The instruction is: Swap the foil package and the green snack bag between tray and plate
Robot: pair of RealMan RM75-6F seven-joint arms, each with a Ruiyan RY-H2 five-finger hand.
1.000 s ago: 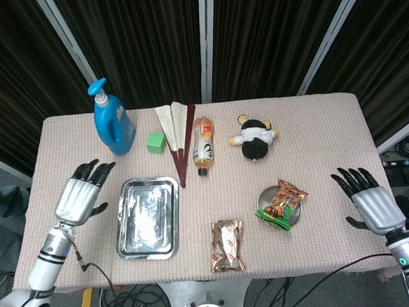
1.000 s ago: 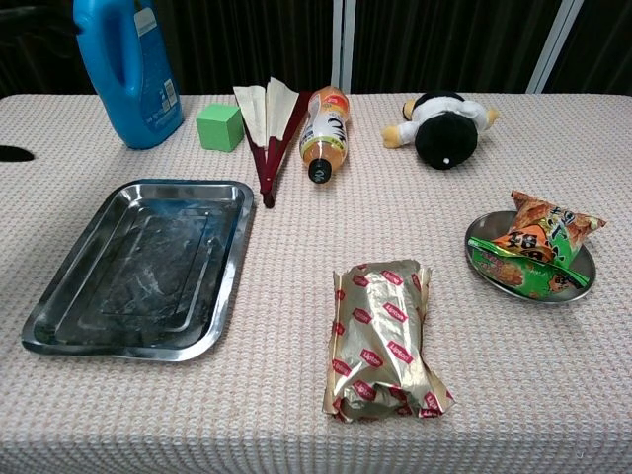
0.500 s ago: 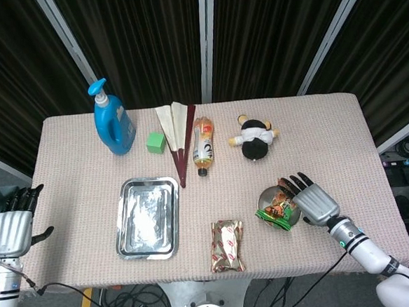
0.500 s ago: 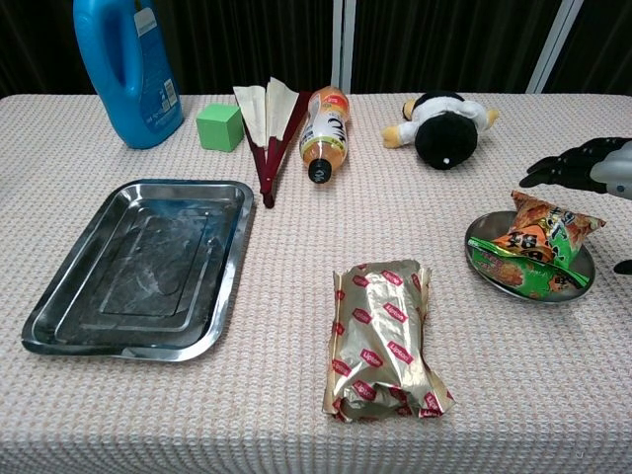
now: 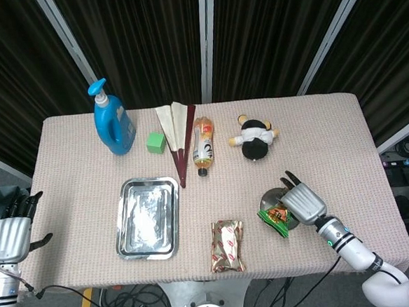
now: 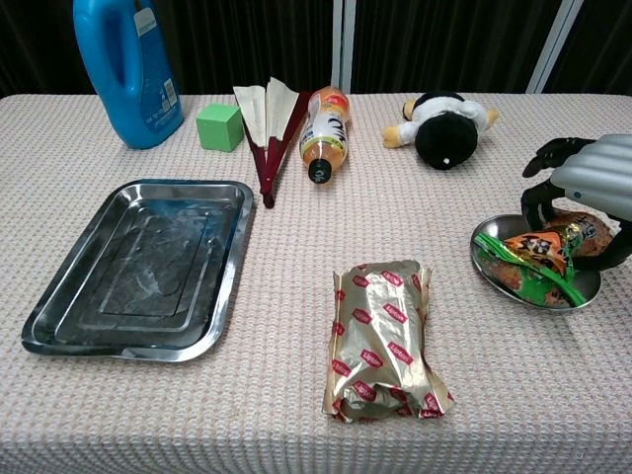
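Observation:
The green snack bag lies crumpled on the small metal plate at the right. My right hand is over it, gripping it with fingers curled down on both sides; the bag still rests on the plate. The foil package lies on the tablecloth near the front edge, between plate and tray. The steel tray at the left holds nothing. My left hand hangs beyond the table's left edge, fingers apart and holding nothing.
Along the back stand a blue detergent bottle, a green cube, a folded fan, a lying drink bottle and a plush toy. Bare cloth lies between tray and foil package.
My right hand has come in from the right, lowered onto the plate and closed its fingers around the snack bag, crumpling it. My left hand has withdrawn off the table's left edge.

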